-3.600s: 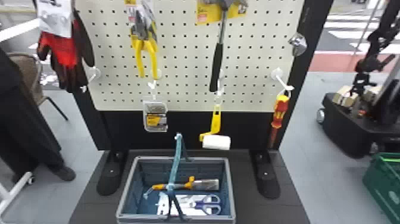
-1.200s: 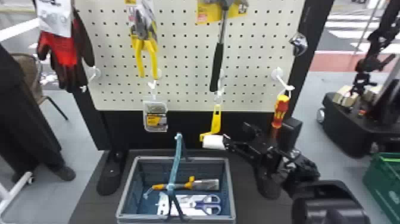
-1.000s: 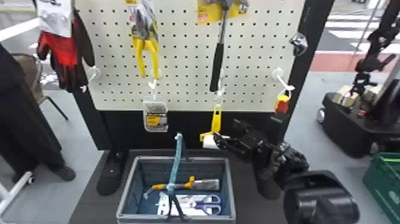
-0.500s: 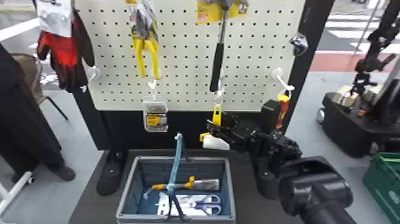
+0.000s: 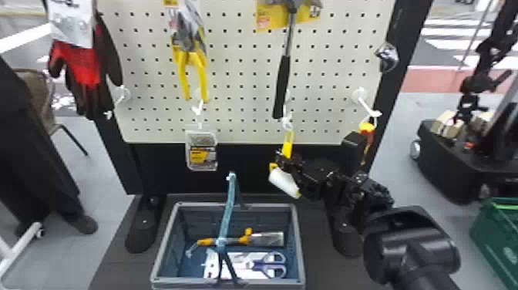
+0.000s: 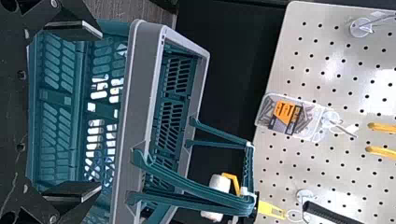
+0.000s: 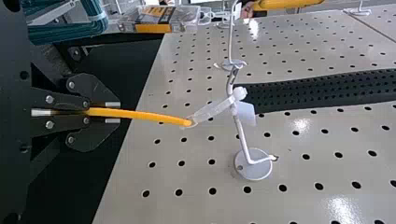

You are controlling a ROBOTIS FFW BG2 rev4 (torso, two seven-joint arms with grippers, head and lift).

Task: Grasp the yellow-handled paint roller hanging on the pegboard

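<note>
Pale pegboard [image 5: 239, 77] across the back, above a dark table [image 5: 123, 270] bearing a grey and teal basket [image 5: 162, 247]. On the board, 1 hammer [image 5: 281, 85] up high and, just below it, the paint roller [image 5: 287, 144], hung by a clear plastic loop [image 7: 215, 109] from a white wire hook [image 7: 247, 161], white roll end lowest and tilted. Clamped on the yellow handle [image 7: 140, 114]: the right gripper [image 7: 109, 112], both flat fingers pressed against its thin sides, well short of the loop. Facing the basket, with 2 fingers spread wide and nothing between them: the left gripper [image 6: 88, 109].

Seemingly gripped already, though not yet off the hook. Main risk from here: pulling straight out or down, tightening the loop against the wire, then bending the hook, snapping the plastic or dragging the slim handle through the fingers. Also possible: twisting in the grip, being held on only 2 narrow faces with the roll end hanging below. Probably safer to lift and slide along the hook before drawing away. Little room to the side too, with a red screwdriver [image 5: 366, 131] just beside the arm and easy to knock from its peg.
</note>
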